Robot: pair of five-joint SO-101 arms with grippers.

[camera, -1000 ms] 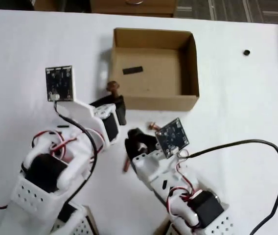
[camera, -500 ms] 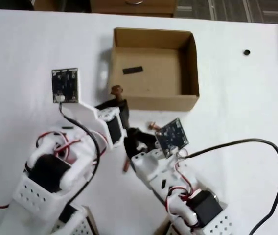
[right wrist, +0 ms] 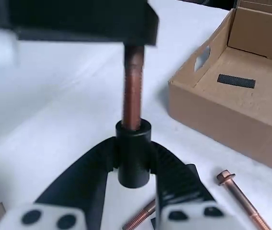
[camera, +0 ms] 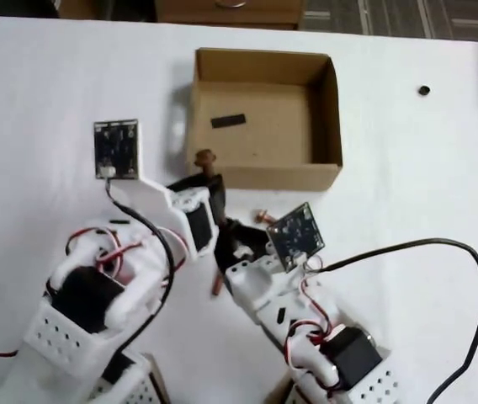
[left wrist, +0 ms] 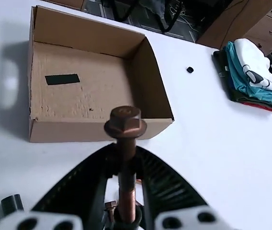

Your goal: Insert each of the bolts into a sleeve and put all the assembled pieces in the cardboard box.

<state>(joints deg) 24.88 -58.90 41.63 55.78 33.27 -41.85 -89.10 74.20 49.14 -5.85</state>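
Table (camera: pixel 37 76): white; I have both arms side by side on it, with the cardboard box (camera: pixel 264 177) just beyond their grippers.
Left gripper (left wrist: pixel 125 160): clamped on the copper bolt (left wrist: pixel 125 123) by its shaft. I see the bolt upright, hex head on top, close in front of the box's near wall.
Right gripper (right wrist: pixel 133 165): clenched around the black sleeve (right wrist: pixel 133 139), holding it upright directly below the left gripper.
Bolt and sleeve: the shaft's lower end enters the sleeve's open top. How deep it goes I cannot tell from my feeds.
Box contents: a flat black strip (camera: pixel 228 121) lies on the box floor.
Loose bolts: one loose bolt (right wrist: pixel 239 196) lies on the table beside the right gripper, towards the box. A second bolt (camera: pixel 218 282) lies partly hidden under the right arm.
Black cylinder (left wrist: pixel 10 204): stands on the table near the left gripper. It looks to me like another sleeve.
Small black part (camera: pixel 424 89): on the table, well apart from the box and both arms.
Folded cloths (left wrist: pixel 251 72): piled at the table's far edge.
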